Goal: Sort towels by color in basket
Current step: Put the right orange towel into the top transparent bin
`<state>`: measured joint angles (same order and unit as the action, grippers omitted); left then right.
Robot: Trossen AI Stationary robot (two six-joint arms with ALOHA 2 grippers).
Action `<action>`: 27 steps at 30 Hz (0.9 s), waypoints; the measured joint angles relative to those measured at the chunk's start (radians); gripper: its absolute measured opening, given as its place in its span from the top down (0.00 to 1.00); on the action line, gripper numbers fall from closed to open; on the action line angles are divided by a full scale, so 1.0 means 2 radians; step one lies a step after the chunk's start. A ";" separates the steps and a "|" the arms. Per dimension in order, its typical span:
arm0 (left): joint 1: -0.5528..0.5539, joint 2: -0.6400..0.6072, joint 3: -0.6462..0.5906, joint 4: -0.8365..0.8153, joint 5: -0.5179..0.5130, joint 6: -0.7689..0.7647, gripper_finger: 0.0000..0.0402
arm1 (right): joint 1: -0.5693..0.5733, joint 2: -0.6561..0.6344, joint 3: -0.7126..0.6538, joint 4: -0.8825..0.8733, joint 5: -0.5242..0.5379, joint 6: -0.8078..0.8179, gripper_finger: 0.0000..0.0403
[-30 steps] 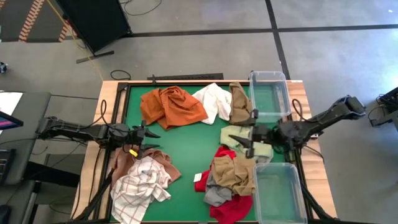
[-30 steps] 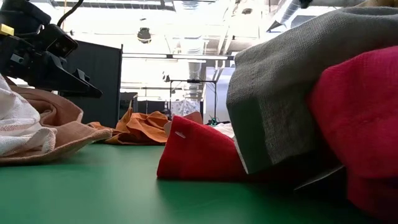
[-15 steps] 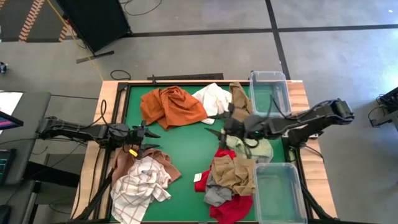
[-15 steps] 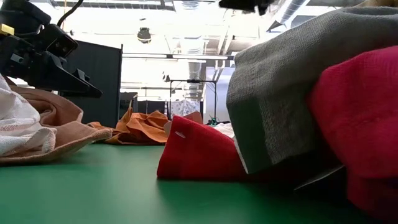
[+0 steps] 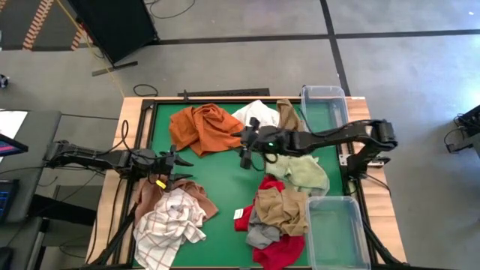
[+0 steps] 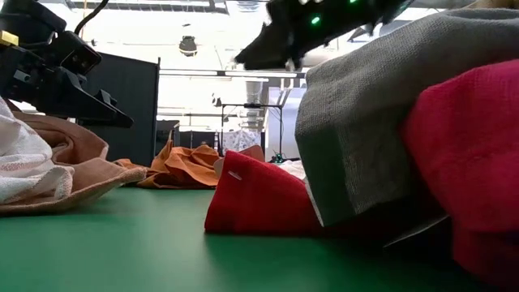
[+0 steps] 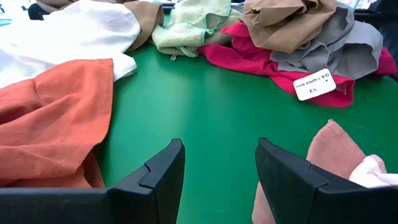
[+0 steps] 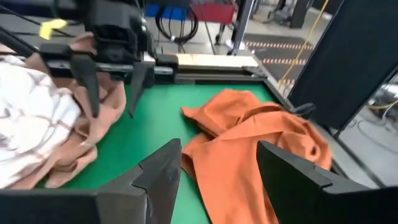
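the towels lie loose and crumpled on the green table (image 5: pixel 225 176). seen from above with the mat's centre as the dial, a rust orange towel (image 5: pixel 206 129) sprawls at eleven o'clock, heavily folded, with a white towel (image 5: pixel 259 118) touching its edge at twelve and a brown towel (image 5: pixel 287 120) beside that at one. a pale green towel (image 5: pixel 304 171) sits at three o'clock. at five o'clock is a heap: a tan towel (image 5: pixel 281 210) on top, a grey towel (image 5: pixel 262 234) under it and a red towel (image 5: pixel 281 251) at the bottom, with a white tag showing at its edge. at seven o'clock a white towel with red check (image 5: pixel 169 225) lies bunched on a pinkish-brown towel (image 5: pixel 150 196).

two clear plastic bins (image 5: pixel 326 112) stand along the right side, at two and four o'clock.

the right gripper (image 5: pixel 245 144) reaches over the mat's centre, near the orange towel's edge; its fingers stand apart with nothing between them. the left gripper (image 5: pixel 182 169) waits at nine o'clock, just above the pinkish-brown towel, its fingers parted too and empty.
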<state>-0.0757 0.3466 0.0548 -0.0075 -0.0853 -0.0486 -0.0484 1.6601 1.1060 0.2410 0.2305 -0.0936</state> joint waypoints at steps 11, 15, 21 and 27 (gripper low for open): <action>0.000 0.000 0.000 0.001 -0.001 0.000 0.54 | -0.033 0.111 0.078 -0.035 -0.004 0.005 0.40; 0.000 0.000 0.000 0.001 -0.001 0.000 0.54 | -0.050 0.145 0.096 -0.038 -0.004 0.009 0.40; 0.000 0.000 0.000 0.000 -0.001 0.000 0.54 | -0.073 0.190 0.113 -0.038 -0.004 0.036 0.40; 0.000 0.000 0.000 0.000 -0.001 0.000 0.54 | -0.087 0.226 0.116 -0.039 -0.004 0.044 0.40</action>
<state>-0.0757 0.3466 0.0547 -0.0082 -0.0864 -0.0488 -0.2225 2.1127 1.3381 0.1622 0.2229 -0.0047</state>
